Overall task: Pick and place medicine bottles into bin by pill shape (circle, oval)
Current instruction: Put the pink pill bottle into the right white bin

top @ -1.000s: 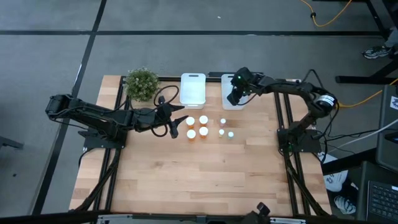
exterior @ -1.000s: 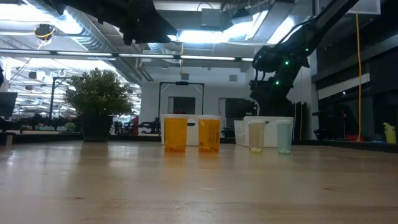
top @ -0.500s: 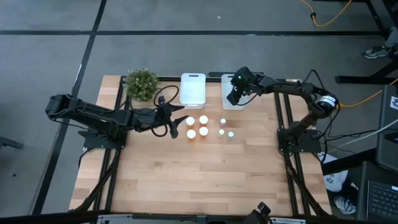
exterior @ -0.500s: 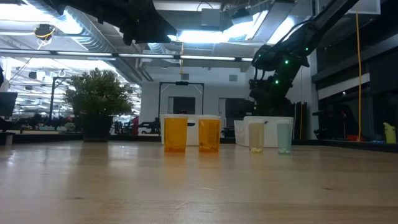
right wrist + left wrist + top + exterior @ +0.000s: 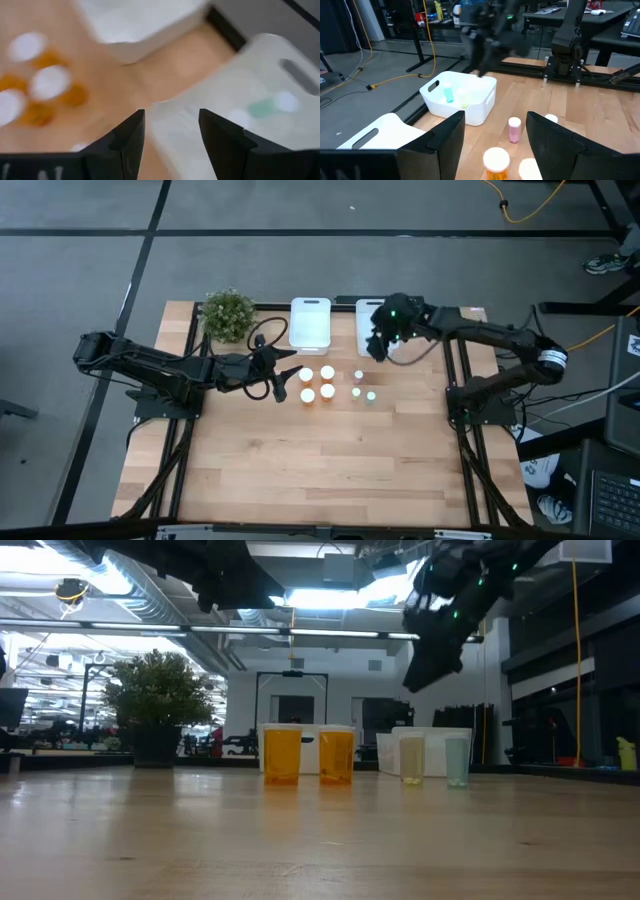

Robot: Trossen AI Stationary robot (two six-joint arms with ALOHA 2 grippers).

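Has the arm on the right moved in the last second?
Yes. The right gripper has swung from over the right-hand white plastic bin toward that bin's front edge, nearer the bottles.

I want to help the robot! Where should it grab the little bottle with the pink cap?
Probably from straight above, fingers closing on the sides just under the cap of the pink-capped bottle. It stands upright, with a bit of room between it and the orange bottles.

Two dark, matte arms, slim and jointed. The right arm (image 5: 470, 332) shows a green light near its wrist and a pale band further back. Black cable loops beside the left arm (image 5: 150, 368).
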